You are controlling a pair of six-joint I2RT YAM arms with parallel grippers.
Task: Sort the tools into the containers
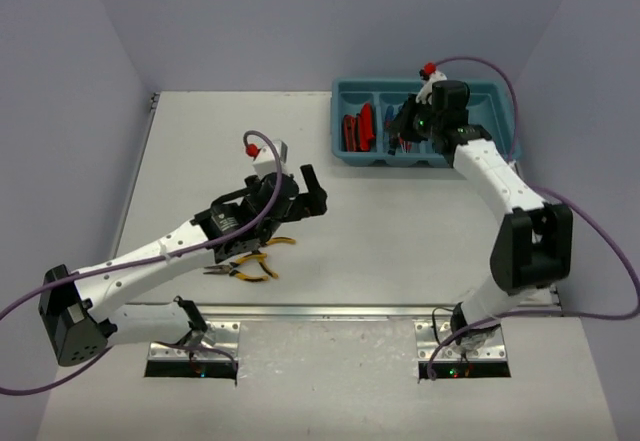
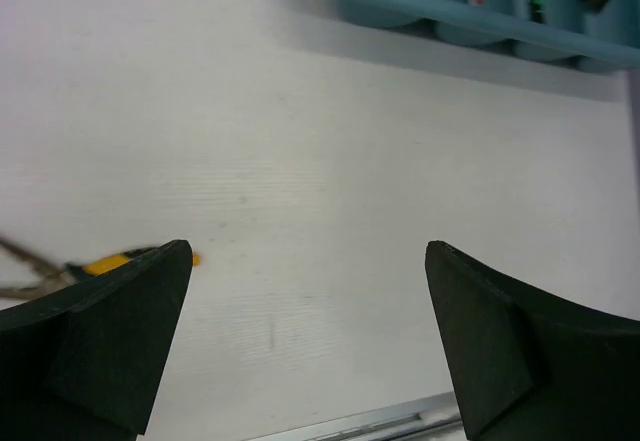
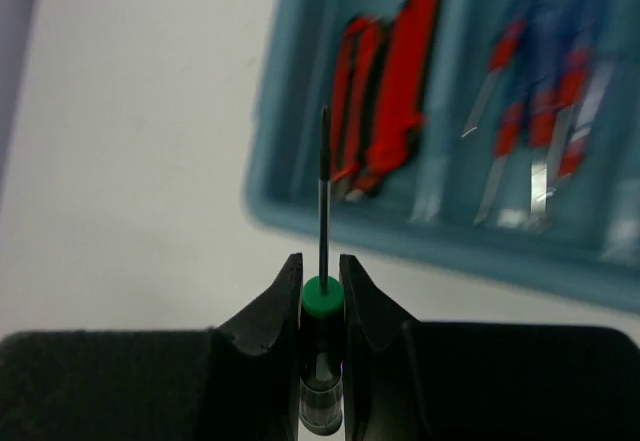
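My right gripper is clamped on the screwdriver, above the tray at 1 o'clock. I should align it along its compartment and release low. Left gripper is spread wide and empty, with the pliers at its 7 o'clock.

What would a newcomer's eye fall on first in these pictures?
The teal plastic tray stands far right, with red-and-black utility knives in its leftmost compartment. Over it, the right pincer grips a slim black-and-green screwdriver. Yellow-handled pliers lie on the white table by the open left pincer.
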